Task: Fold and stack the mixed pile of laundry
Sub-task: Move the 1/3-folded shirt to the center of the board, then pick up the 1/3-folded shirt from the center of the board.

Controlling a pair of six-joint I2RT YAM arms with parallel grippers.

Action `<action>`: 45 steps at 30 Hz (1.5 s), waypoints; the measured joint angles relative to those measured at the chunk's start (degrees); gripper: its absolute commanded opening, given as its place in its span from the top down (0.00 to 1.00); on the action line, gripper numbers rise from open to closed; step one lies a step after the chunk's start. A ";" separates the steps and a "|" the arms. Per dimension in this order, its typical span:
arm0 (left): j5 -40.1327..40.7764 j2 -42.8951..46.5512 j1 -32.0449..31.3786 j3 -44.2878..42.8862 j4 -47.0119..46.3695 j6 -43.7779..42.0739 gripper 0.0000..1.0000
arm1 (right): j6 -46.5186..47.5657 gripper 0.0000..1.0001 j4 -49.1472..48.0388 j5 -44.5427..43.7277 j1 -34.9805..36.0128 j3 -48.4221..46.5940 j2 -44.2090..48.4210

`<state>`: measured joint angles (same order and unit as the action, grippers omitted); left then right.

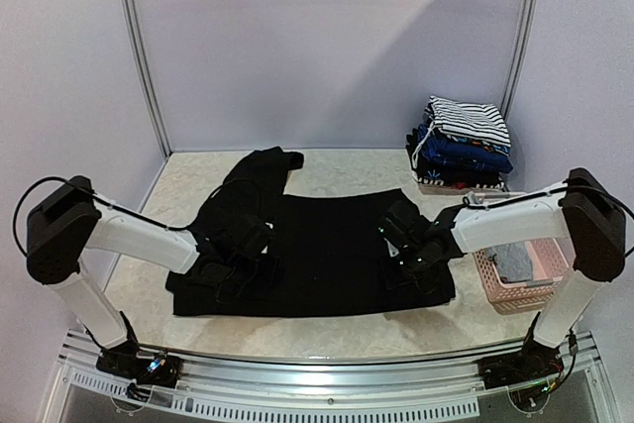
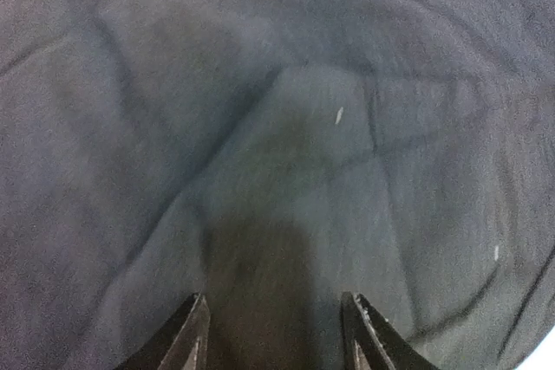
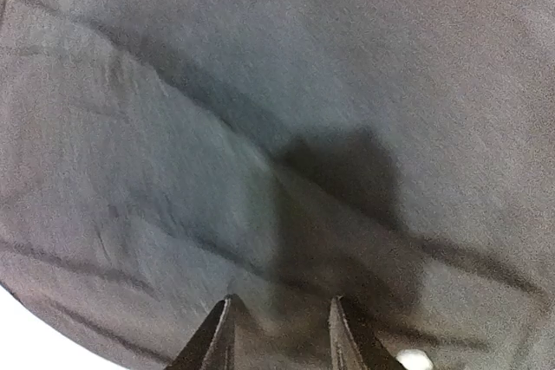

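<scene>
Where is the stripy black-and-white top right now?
In the top view, the striped top lies on the folded stack at the table's far right, near the back wall, behind the pink basket.

I count one large black garment, spread at the centre of one table. At two o'clock stands one stack of folded clothes: one striped piece on top and at least two blue layers under it; the lowest layers I cannot separate. At four o'clock is one pink basket holding one grey garment.

I have two arms, my left arm and right arm. That gives two grippers, left gripper and right gripper, with two fingers each.

My left wrist view shows two white specks on the black cloth. My right wrist view shows one white dot at five o'clock.
</scene>
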<state>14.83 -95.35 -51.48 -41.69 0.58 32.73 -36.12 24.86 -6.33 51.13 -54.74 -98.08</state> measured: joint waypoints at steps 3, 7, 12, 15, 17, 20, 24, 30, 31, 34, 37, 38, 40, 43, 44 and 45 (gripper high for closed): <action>1.95 5.29 -0.66 0.57 5.05 0.22 0.39 | 0.46 0.51 4.72 -2.08 0.15 0.17 4.52; 6.88 10.56 -0.20 -1.55 9.88 -1.31 0.27 | 2.58 0.48 7.39 -4.09 -0.63 -2.75 9.66; 11.37 12.76 4.68 -4.90 10.16 -4.90 0.18 | 6.60 0.48 6.40 -4.79 -3.98 -8.83 10.21; 11.52 12.87 10.62 -5.44 8.96 -7.50 0.16 | 8.68 0.48 5.35 -4.57 -6.84 -10.38 9.60; 10.88 12.00 15.17 -7.10 9.22 -8.98 0.17 | 9.73 0.47 4.68 -4.20 -8.22 -10.69 8.68; 6.40 9.64 22.18 -10.49 8.66 -10.73 0.18 | 10.84 0.47 4.39 -3.61 -9.70 -10.80 7.04; -0.35 3.69 30.97 -15.78 8.31 -12.37 0.22 | 11.87 0.47 4.26 -3.13 -10.71 -11.32 5.07; -8.74 -8.66 39.26 -24.92 10.19 -13.49 0.32 | 12.98 0.47 3.82 -1.92 -11.17 -11.43 3.82; -10.19 -10.45 40.33 -26.38 10.78 -13.86 0.33 | 13.11 0.48 3.78 -1.84 -11.26 -11.52 3.69; -13.60 -15.63 42.73 -30.88 12.35 -14.82 0.34 | 13.46 0.48 3.67 -1.66 -11.50 -12.24 3.06; -16.17 -19.56 43.95 -35.60 14.58 -15.85 0.37 | 13.86 0.48 3.19 -1.57 -11.56 -12.61 2.47; -16.81 -20.48 44.04 -36.92 15.15 -16.06 0.38 | 13.97 0.48 3.17 -1.55 -11.56 -12.66 2.32; -18.23 -22.69 44.17 -40.26 16.26 -16.57 0.40 | 14.16 0.48 3.17 -1.57 -11.56 -12.76 2.08; -20.17 -25.83 44.28 -44.63 17.27 -16.96 0.44 | 14.34 0.48 3.19 -1.60 -11.56 -12.92 1.95; -20.65 -26.84 44.28 -45.86 17.55 -17.05 0.45 | 14.38 0.48 3.19 -1.60 -11.56 -13.05 1.95; -20.98 -27.69 44.28 -46.86 17.86 -17.09 0.47 | 14.38 0.48 3.17 -1.62 -11.56 -13.16 1.92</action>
<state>-6.15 -123.04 -7.20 -88.55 18.44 15.64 -21.74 28.03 -7.94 39.57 -67.90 -96.16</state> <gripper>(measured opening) 0.569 0.523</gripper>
